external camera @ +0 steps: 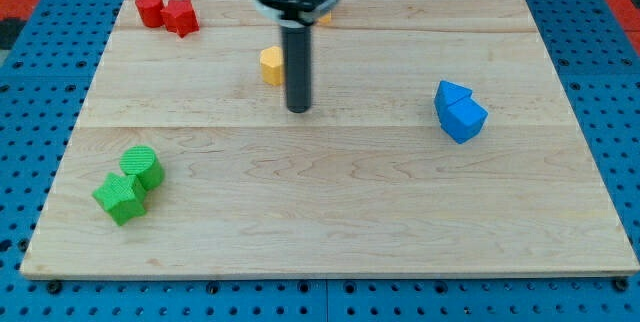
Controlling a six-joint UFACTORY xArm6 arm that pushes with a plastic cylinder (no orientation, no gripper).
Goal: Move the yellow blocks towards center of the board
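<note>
My tip [298, 110], a bare rod with no fingers to open or close, stands just right of the small yellow hexagonal block [270, 64] at upper centre of the wooden board [330, 212]; light, rigid, likely slippery, it wants pushing on a side face.

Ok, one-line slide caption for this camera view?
My tip sits just right of a yellow block; another yellow block peeks out behind the arm, near the board top.

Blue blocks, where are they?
The blue blocks sit touching each other on the view's right side of the board, far right of my tip and the yellow block.
</note>
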